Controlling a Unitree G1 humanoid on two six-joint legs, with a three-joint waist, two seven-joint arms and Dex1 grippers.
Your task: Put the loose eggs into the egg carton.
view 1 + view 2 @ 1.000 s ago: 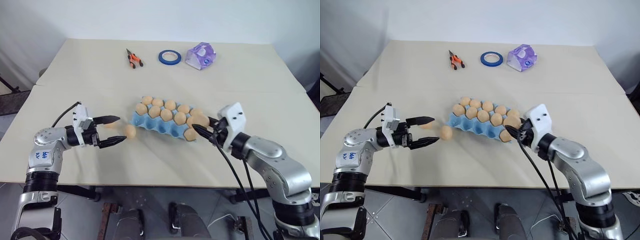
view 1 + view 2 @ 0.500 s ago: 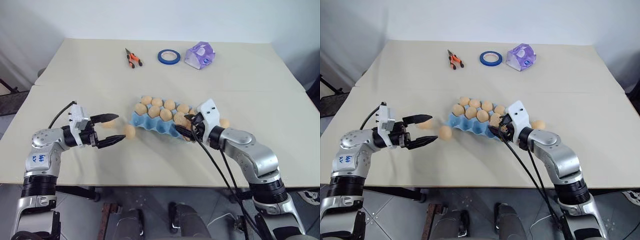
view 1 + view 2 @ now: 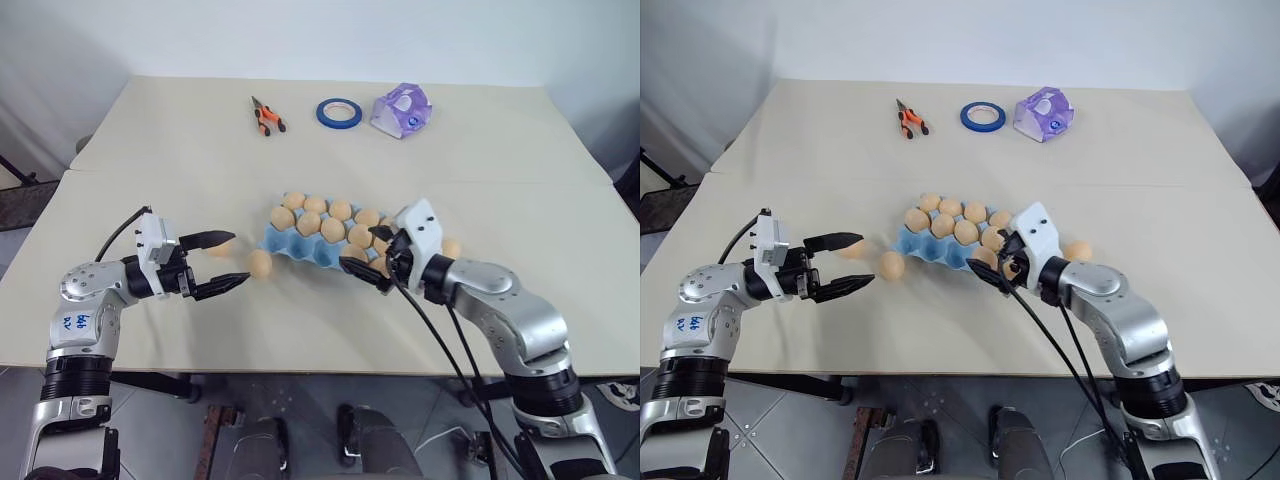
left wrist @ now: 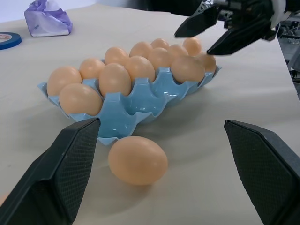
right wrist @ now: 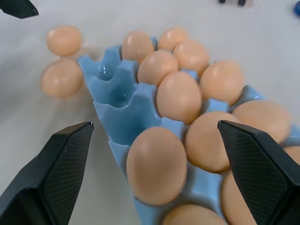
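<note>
The light blue egg carton (image 3: 308, 256) lies mid-table, most cups filled with tan eggs. One loose egg (image 3: 260, 263) rests on the table just off the carton's left end, and a second egg (image 3: 224, 246) lies behind it, partly hidden by the left gripper's upper finger. My left gripper (image 3: 228, 262) is open, level, its fingers either side of the near egg (image 4: 137, 159) and short of it. A third loose egg (image 3: 450, 247) lies right of the carton. My right gripper (image 3: 368, 254) is open over the carton's right end, an egg (image 5: 156, 164) in a cup between its fingers.
Orange-handled pliers (image 3: 266, 117), a dark blue tape ring (image 3: 339, 112) and a translucent purple plastic lump (image 3: 401, 109) lie along the far side of the table. A seam (image 3: 500, 183) runs across the table behind the carton.
The right gripper went from partly closed to open and swung left over the carton's right end, uncovering an egg on the table beside it. The left arm stayed put.
</note>
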